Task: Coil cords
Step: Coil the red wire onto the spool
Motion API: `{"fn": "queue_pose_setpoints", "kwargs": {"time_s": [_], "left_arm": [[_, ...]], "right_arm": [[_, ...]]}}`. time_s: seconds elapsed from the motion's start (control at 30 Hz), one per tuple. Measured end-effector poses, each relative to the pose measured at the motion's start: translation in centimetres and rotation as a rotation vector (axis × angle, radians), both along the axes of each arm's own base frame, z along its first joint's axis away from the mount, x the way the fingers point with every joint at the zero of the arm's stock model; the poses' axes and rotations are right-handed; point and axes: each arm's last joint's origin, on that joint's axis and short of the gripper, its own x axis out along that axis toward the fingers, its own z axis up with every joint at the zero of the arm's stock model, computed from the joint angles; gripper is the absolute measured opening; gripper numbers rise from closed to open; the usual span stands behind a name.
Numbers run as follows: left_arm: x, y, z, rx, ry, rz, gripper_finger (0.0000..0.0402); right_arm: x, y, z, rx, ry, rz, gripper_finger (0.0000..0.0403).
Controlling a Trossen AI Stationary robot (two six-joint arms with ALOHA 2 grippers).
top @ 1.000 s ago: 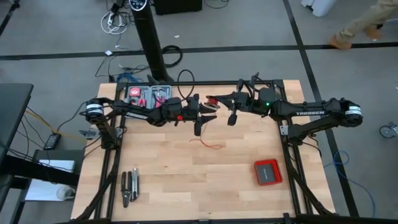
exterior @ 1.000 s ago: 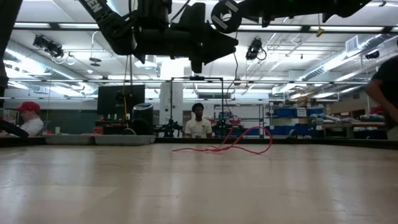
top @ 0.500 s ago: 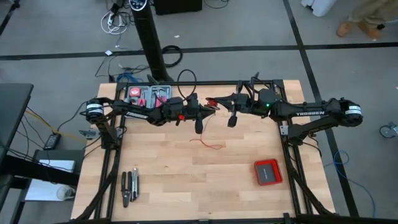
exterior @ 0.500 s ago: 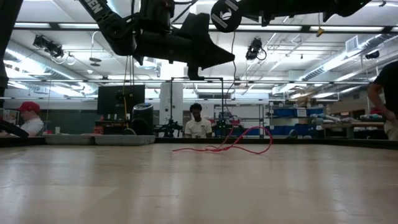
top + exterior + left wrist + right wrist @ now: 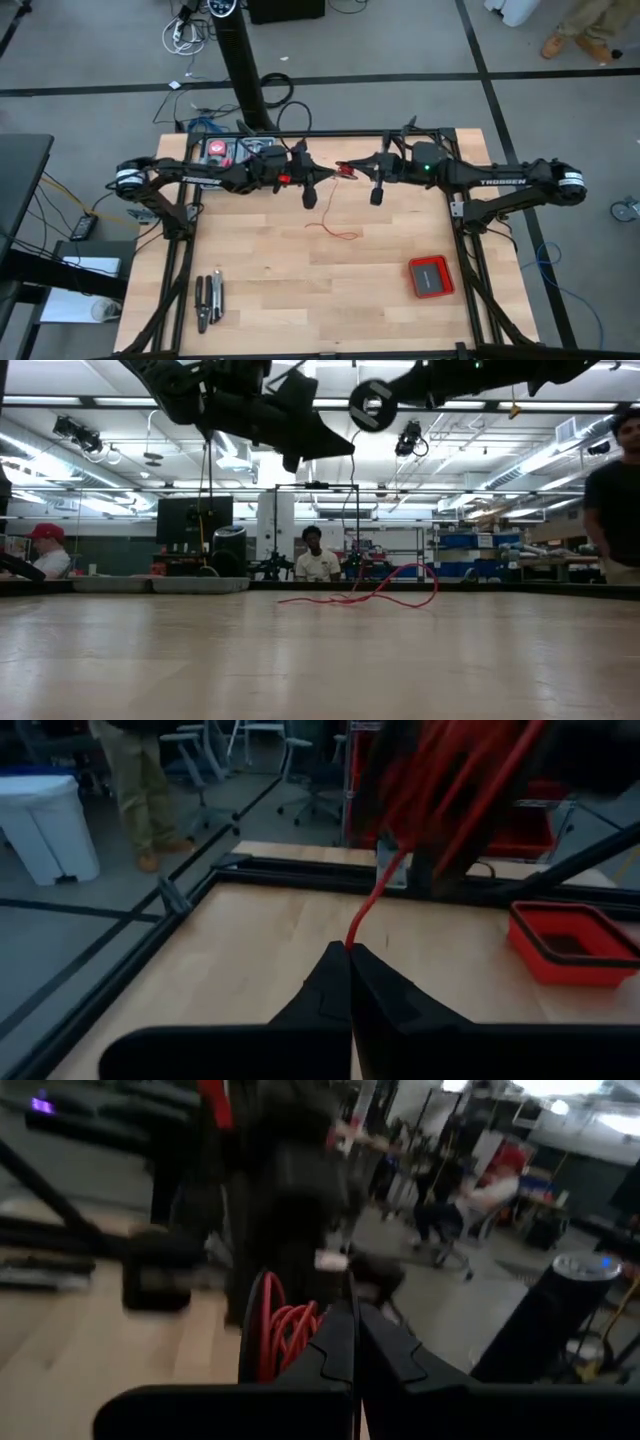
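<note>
Now that the left gripper (image 5: pixel 349 948) has pinched shut on the red wire (image 5: pixel 335 228) above table centre, winding can go on; right gripper (image 5: pixel 355 1312), closed, holds the spool (image 5: pixel 285 1335) w/ coil.

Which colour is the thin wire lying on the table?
Red wire; the low view shows it best.

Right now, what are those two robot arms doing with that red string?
They are winding a thin red wire onto a spool. The right gripper is shut on the spool, holding it up above the back of the table. The left gripper is pinched shut on the wire close to the spool. A loose, squiggly length of wire lies on the table, not yet wound.
</note>
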Motion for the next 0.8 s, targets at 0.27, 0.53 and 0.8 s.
{"fn": "queue_pose_setpoints", "kwargs": {"time_s": [0.27, 0.53, 0.8], "left_arm": [[-0.8, -0.2, 0.9, -0.010, 0.019, -0.011, 0.0000], [-0.8, -0.3, 1.2, -0.016, -0.009, -0.024, 0.0000], [-0.8, -0.3, 1.5, -0.029, -0.038, -0.034, 0.0000]], "right_arm": [[-0.2, -1.0, -0.9, 0.000, 0.094, -0.004, 0.0000], [0.4, -1.8, -2.2, -0.014, 0.170, -0.035, 0.0000], [1.1, -2.1, -2.7, -0.029, 0.176, -0.088, 0.0000]]}}
